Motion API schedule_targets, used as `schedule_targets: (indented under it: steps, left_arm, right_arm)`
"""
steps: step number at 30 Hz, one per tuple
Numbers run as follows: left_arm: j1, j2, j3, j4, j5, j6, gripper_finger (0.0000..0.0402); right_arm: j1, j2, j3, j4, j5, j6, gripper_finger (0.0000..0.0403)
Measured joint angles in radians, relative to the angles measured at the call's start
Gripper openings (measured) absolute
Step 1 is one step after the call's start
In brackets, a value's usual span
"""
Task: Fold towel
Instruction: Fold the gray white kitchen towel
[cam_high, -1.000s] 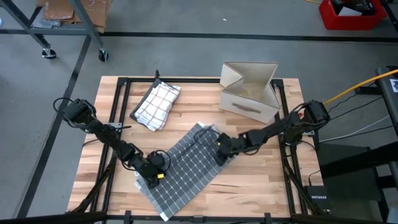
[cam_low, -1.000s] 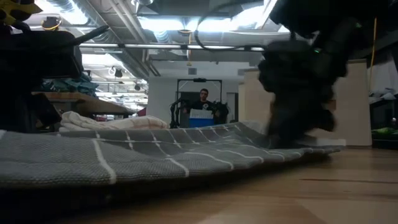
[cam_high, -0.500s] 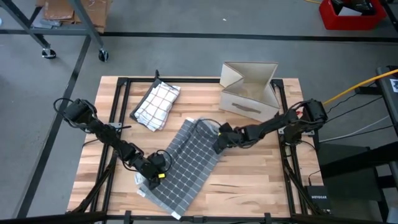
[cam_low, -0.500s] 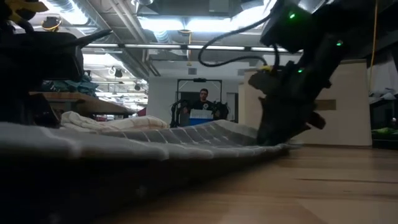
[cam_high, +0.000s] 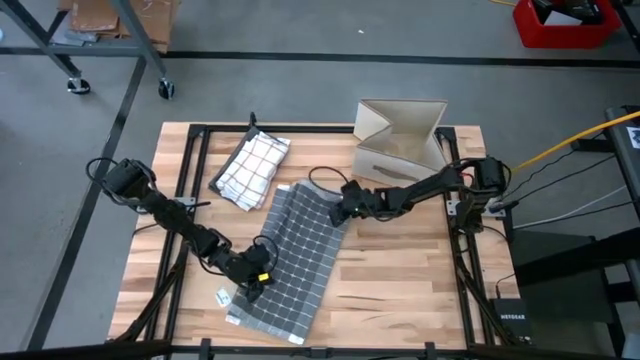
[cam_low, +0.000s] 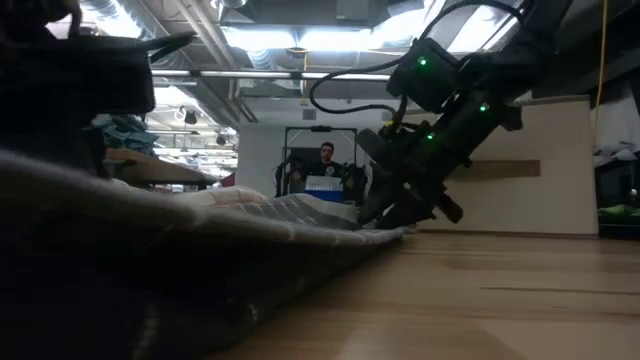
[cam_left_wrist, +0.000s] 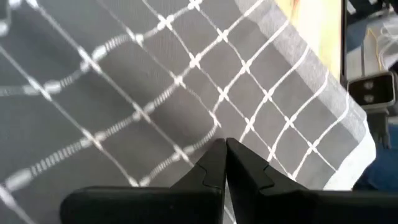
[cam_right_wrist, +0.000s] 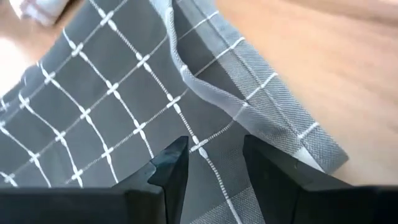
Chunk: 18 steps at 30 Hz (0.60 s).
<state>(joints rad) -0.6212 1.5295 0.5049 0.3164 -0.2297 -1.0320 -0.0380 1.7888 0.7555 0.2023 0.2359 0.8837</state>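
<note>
A grey towel (cam_high: 295, 255) with a white grid lies on the wooden table, running from the far middle to the near edge. My left gripper (cam_high: 258, 282) is shut at its left long edge, near the near end. My right gripper (cam_high: 340, 212) stands at the towel's far right corner, fingers apart and slanting down onto the cloth (cam_right_wrist: 205, 112). In the low view the towel's near part (cam_low: 120, 240) is raised, and the far edge (cam_low: 395, 233) lies on the table. My left gripper is shut on the towel's left long edge (cam_high: 266, 272), coming level-to-slanting from the table's left. The shut fingers (cam_left_wrist: 214, 163) hide the contact itself. Beyond them the cloth (cam_left_wrist: 186, 81) spreads out smooth and is held a little off the table. My right gripper has both fingertips (cam_right_wrist: 177, 152) down on the towel beside its far right corner (cam_right_wrist: 311, 146), slanting down from the table's right. A raised wrinkle (cam_right_wrist: 211, 93) runs ahead of the fingers. Whether any cloth is caught between them, I cannot tell.
A folded white checked cloth (cam_high: 252, 168) lies at the far left of the table. An open cardboard box (cam_high: 400, 145) stands at the far right. A small white tag (cam_high: 222, 297) lies by the towel's near left corner. A person (cam_low: 326, 160) stands far off in the room.
My right gripper has gone toward the table's far left, sinking and tipping further down, and has dragged the towel's far end with it. The towel has swung about my left gripper's hold, from slanting across the table to nearly straight near-to-far. Its near part has risen slightly.
</note>
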Motion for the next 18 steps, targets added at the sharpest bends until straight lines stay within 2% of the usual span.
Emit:
schedule_targets:
  steps: [6,11,15,18]
  left_arm:
    - [0.035,0.000,0.000,0.011,-0.021,0.018,0.0004]
    - [0.058,-0.025,0.001,0.020,-0.021,0.077,0.0001]
    - [0.074,-0.060,0.001,0.014,-0.021,0.189,0.0001]
    - [0.078,-0.068,0.002,-0.009,-0.017,0.246,0.0002]
  right_arm:
    - [-0.032,-0.004,-0.001,0.033,-0.076,-0.016,0.0160]
    - [0.018,-0.055,0.000,0.041,-0.171,-0.100,0.0160]
    - [0.093,-0.098,0.000,0.095,-0.170,-0.114,0.0160]
    - [0.162,-0.101,0.000,0.143,-0.116,-0.104,0.0160]
